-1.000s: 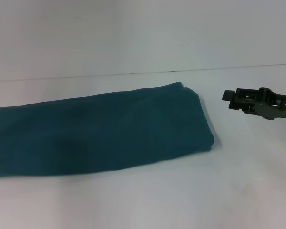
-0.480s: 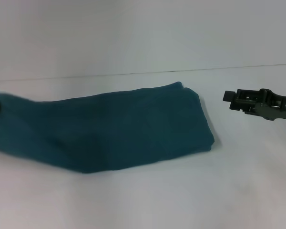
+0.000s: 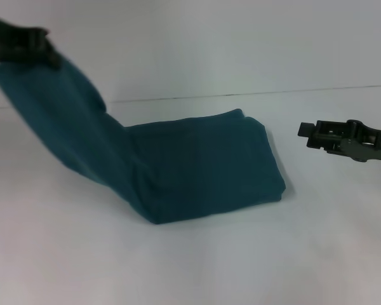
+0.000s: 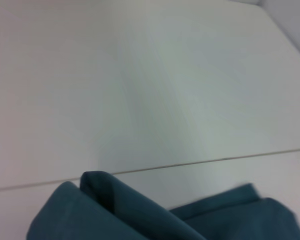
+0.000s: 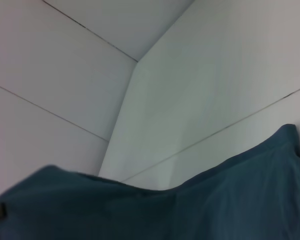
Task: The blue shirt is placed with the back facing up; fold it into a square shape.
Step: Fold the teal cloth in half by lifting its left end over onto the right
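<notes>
White tabletop (image 3: 197, 267) carries the blue shirt (image 3: 203, 168), folded long. Its left end hangs lifted, pinched in the left gripper (image 3: 49, 52). Right gripper (image 3: 308, 135) hovers beside it; I cannot tell its fingers.

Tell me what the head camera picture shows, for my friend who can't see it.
The left tool holds one end of the long folded blue shirt up in the air, while the other end lies flat on the white table. The right tool waits off to the right, not touching the shirt.

Right hand (image 3: 303, 129) right of shirt (image 3: 203, 168).
</notes>
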You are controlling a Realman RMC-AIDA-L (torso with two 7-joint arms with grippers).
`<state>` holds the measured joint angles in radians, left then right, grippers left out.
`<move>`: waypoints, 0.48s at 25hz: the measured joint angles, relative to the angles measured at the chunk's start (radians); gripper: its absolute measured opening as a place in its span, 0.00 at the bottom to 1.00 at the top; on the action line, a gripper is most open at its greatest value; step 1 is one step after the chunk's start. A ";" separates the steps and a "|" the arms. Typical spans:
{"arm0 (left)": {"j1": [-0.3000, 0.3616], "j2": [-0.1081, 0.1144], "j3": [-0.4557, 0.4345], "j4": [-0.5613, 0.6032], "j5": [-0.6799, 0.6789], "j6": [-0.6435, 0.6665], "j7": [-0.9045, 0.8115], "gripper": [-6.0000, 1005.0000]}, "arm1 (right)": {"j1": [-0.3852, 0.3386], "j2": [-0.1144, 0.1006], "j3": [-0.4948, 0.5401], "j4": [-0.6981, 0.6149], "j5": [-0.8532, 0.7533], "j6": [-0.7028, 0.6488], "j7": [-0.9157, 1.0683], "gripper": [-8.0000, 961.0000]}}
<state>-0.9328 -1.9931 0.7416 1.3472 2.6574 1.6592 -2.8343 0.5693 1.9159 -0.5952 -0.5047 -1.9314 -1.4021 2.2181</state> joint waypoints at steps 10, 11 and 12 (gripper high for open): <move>-0.105 -0.071 0.185 -0.061 0.010 -0.100 0.004 0.04 | 0.000 0.000 0.000 0.000 -0.021 0.010 0.004 0.59; -0.110 -0.078 0.209 -0.070 0.010 -0.115 0.005 0.04 | 0.002 0.000 0.000 0.000 -0.024 0.010 0.005 0.59; -0.113 -0.084 0.240 -0.079 0.010 -0.134 0.006 0.04 | 0.003 0.000 0.000 0.000 -0.026 0.010 0.006 0.59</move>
<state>-1.0459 -2.0771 0.9814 1.2683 2.6677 1.5248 -2.8278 0.5722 1.9159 -0.5951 -0.5047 -1.9572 -1.3917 2.2238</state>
